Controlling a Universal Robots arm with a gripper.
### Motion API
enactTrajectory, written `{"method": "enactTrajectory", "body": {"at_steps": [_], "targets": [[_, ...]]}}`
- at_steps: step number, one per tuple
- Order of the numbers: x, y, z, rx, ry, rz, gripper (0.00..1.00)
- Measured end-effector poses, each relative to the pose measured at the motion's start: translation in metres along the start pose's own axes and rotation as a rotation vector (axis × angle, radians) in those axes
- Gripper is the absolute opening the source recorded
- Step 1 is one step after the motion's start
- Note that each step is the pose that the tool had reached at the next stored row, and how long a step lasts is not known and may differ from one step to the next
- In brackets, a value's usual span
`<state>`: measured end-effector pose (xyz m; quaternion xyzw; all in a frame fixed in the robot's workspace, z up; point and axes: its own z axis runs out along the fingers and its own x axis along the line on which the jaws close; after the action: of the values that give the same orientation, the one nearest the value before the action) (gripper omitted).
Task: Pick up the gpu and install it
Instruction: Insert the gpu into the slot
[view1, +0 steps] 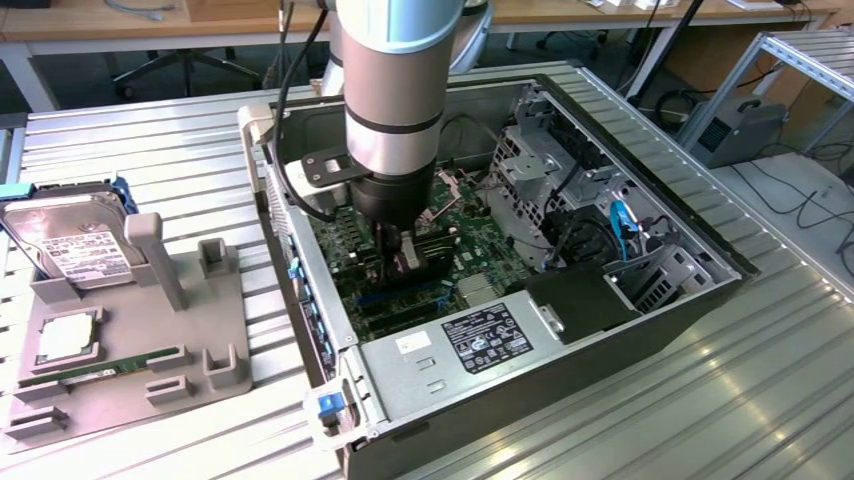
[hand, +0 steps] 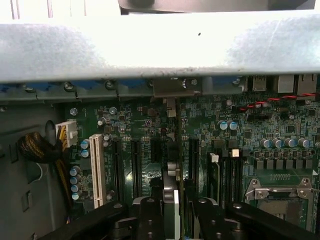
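Observation:
The gpu (hand: 172, 175) shows edge-on in the wrist view, a thin card standing upright over the motherboard's dark expansion slots, with its metal end bracket (hand: 172, 86) against the case's rear wall. My gripper (hand: 175, 212) is shut on it, a black finger (hand: 149, 220) on each side. In the exterior view the gripper (view1: 404, 262) is down inside the open computer case (view1: 601, 120), holding the dark gpu (view1: 430, 255) just above the green motherboard (view1: 461, 225).
A grey fixture plate (view1: 200, 370) at the exterior view's left carries a hard drive (view1: 74, 255), a processor (view1: 67, 340) and a green memory stick (view1: 100, 368). Inside the case are the power supply (view1: 467, 350), a drive cage (view1: 547, 180), a white slot (hand: 97, 170) and the processor socket (hand: 280, 192).

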<state>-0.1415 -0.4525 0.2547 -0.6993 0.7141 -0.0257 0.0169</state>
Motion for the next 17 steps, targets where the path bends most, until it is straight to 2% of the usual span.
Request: {"method": "enactTrajectory", "body": {"at_steps": [17], "targets": [[0.0001,-0.0001,-0.0024,-0.0004,0.0012,0.0,0.28]]}}
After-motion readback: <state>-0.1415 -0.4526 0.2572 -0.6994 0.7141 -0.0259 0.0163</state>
